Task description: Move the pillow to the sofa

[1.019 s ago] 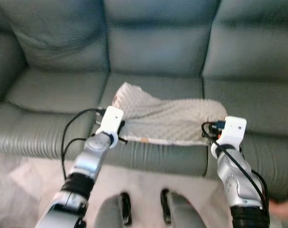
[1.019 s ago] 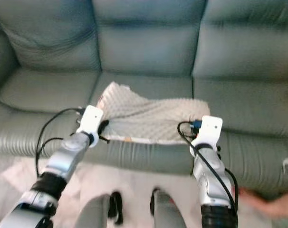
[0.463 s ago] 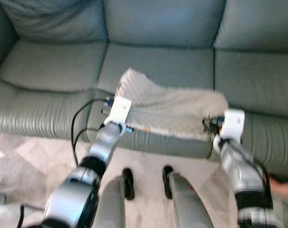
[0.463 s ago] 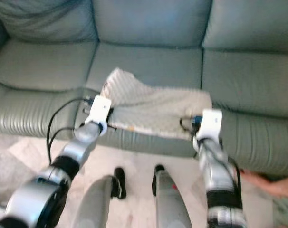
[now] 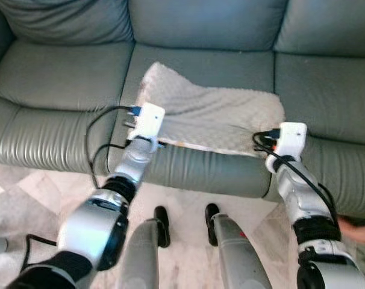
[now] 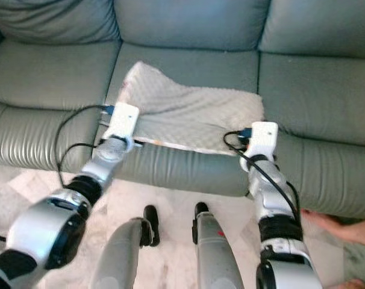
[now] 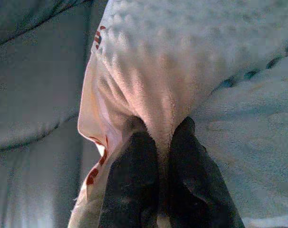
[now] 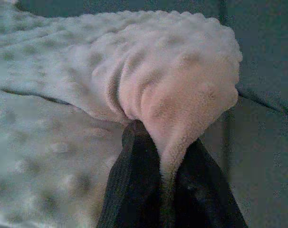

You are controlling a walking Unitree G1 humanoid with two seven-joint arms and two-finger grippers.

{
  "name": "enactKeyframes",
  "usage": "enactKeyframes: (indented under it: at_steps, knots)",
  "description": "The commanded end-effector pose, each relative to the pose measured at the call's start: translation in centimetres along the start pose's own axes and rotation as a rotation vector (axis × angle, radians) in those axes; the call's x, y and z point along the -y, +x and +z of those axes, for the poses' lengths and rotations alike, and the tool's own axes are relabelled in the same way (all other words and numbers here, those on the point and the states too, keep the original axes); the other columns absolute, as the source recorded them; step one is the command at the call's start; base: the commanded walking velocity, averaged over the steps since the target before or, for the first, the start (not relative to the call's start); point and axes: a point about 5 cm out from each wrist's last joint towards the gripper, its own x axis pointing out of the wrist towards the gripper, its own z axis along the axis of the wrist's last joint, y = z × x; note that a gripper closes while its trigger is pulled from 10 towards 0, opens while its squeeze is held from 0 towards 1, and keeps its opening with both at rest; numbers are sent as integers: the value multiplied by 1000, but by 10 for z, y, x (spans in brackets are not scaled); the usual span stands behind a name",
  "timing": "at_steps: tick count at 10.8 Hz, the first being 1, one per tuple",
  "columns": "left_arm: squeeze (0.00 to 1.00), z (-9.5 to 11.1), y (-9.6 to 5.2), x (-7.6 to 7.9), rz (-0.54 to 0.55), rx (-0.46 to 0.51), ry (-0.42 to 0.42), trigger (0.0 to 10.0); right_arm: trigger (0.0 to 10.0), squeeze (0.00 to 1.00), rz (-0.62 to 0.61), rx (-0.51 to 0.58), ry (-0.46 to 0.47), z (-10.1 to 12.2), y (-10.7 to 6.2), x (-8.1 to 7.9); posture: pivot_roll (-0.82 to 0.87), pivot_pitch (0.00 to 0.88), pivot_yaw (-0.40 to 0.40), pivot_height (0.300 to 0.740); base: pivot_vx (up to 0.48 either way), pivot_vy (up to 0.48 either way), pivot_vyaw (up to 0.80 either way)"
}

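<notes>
Your left gripper's fingers (image 7: 134,185) are pressed together on a fold of the pillow (image 5: 212,117), with only pinched fabric between the two black tips. Your right gripper's fingers (image 8: 129,190) are likewise closed on a bunched corner of the same pillow, the plush cloth squeezed up between them.

Beyond and beneath both sets of fingers you see the sofa (image 5: 62,84), grey-green, its three seat cushions running side to side with the back cushions behind. The pillow, pale and dimpled, lies flat on the middle seat cushion, stretched between your two grips; its near edge runs along the front of the seat from one grip to the other. A printed lining with red marks (image 7: 94,173) shows at the corner held on the left.

Your left gripper (image 5: 147,133) sits at the pillow's near left corner, your right gripper (image 5: 285,147) at its near right corner. Below the fingers lies a pale tiled floor (image 5: 20,198). A person's bare foot rests on the floor, right of your right arm.
</notes>
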Motion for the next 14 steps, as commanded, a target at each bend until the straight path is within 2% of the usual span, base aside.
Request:
enactKeyframes:
  at_steps: [1,3,4,6,7,8,12,14]
  knots:
    - [0,-19,-2,-19,83,-64,16,10000,10000,0,-1,-44,1,-15,-4,2,-73,455,138,740,0,0,0]
    - [0,-29,-4,-30,127,-106,23,10000,10000,0,49,-40,-53,-18,-1,-7,-74,449,129,740,0,0,0]
    - [0,-35,-5,-31,119,-129,19,10000,10000,0,58,-49,-87,-20,-1,-9,-73,449,126,740,0,0,0]
    - [0,-42,-8,-20,76,-168,-9,10000,10000,0,6,-65,-107,-24,-1,-3,-77,445,122,740,0,0,0]
    - [1000,-43,-8,-16,63,-178,-21,10000,10000,851,4,-58,-108,-23,0,-2,-80,444,121,740,0,0,0]
    - [1000,-43,-9,-13,54,-185,-17,10000,10000,1000,6,-52,-110,-22,1,-2,-85,445,119,740,0,0,0]
    - [1000,-39,-7,-13,50,-170,20,10000,10000,1000,9,-47,-109,-23,0,-3,-87,443,115,740,0,0,0]
    - [1000,-33,-5,-14,49,-150,31,10000,10000,1000,44,-30,-91,-23,0,-10,-93,442,115,740,0,0,0]
